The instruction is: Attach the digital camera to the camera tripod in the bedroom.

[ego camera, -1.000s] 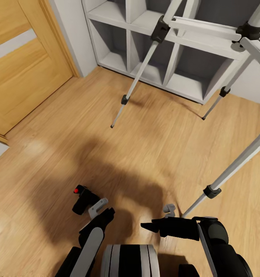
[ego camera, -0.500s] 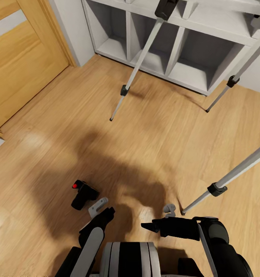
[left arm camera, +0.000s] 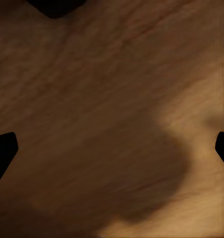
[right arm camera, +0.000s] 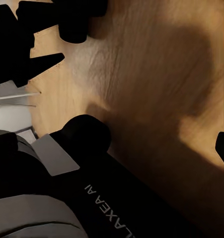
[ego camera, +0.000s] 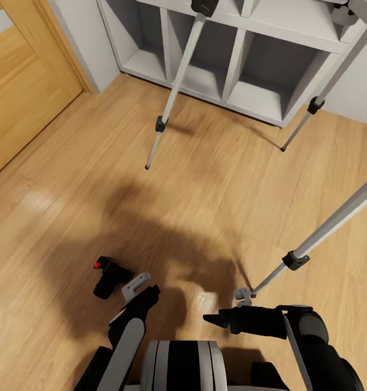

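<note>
- Two pincers hang low over the wood floor (ego camera: 216, 184): the left pincer (ego camera: 141, 290) spread wide and empty in its wrist view, the right pincer (ego camera: 219, 317) holding nothing, though I cannot tell how far its fingers part.
- Just beyond the left pincer, to its outer side and clear of its black fingertips, lies the digital camera (ego camera: 109, 276) on the floor, its long axis slanting away and outward, red button at the far end.
- Left arm is clearly nearer, so I judge it should make the pick.
- Close ahead of the right pincer lands one foot of the camera tripod (ego camera: 171, 96); the other legs stand farther off before the white cube shelf (ego camera: 235, 65).
</note>
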Controlling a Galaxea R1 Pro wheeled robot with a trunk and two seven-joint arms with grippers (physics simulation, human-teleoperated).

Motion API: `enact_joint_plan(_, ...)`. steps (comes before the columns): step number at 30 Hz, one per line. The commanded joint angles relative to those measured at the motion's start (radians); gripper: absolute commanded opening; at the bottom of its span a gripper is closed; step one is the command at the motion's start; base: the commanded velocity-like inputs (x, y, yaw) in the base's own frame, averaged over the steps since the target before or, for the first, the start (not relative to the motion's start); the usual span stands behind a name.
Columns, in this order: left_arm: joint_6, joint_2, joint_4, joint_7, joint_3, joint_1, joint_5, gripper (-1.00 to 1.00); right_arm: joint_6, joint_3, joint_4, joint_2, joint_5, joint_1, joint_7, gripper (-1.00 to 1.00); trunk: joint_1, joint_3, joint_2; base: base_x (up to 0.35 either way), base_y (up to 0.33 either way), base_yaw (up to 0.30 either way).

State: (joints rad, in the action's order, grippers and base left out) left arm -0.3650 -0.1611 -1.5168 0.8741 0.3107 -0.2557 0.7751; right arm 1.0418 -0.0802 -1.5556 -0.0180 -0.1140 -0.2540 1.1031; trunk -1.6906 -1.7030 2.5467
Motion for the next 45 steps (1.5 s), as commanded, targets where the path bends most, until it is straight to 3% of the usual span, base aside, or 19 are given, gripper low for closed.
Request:
enact_joint_plan(1,-0.004,0.0,-0.006,0.006,0.002,0.0,0.003,1.0,0.005,0.0,-0.002,-0.001,-0.011,-0.001,0.011,1.0,0.0,0.0,0.0,0.0,0.0,-0.028)
enact_joint_plan(7,-0.004,0.0,-0.008,0.007,0.02,0.0,-0.015,1.0,0.005,-0.001,-0.003,0.001,-0.011,-0.001,0.01,1.0,0.0,0.0,0.0,0.0,0.0,-0.009)
enact_joint_plan(9,-0.004,-0.001,-0.008,0.01,0.049,0.0,-0.056,1.0,0.005,-0.001,-0.002,0.002,-0.012,-0.001,0.009,1.0,0.0,0.0,0.0,0.0,0.0,-0.001)
enact_joint_plan(14,0.023,-0.003,-0.007,0.017,0.078,0.0,-0.138,1.0,0.005,-0.001,-0.002,0.002,-0.012,-0.001,0.009,1.0,0.0,0.0,0.0,0.0,0.0,0.0)
enact_joint_plan(16,0.083,-0.008,-0.002,0.021,0.094,0.0,-0.177,1.0,0.005,-0.001,-0.001,0.003,-0.012,-0.001,0.009,1.0,0.0,0.0,0.0,0.0,0.0,0.0)
enact_joint_plan(45,0.104,-0.011,0.0,0.023,0.105,0.0,-0.187,1.0,0.005,-0.01,-0.003,0.0,-0.012,-0.001,0.009,1.0,0.0,0.0,0.0,-0.014,-0.033,0.0)
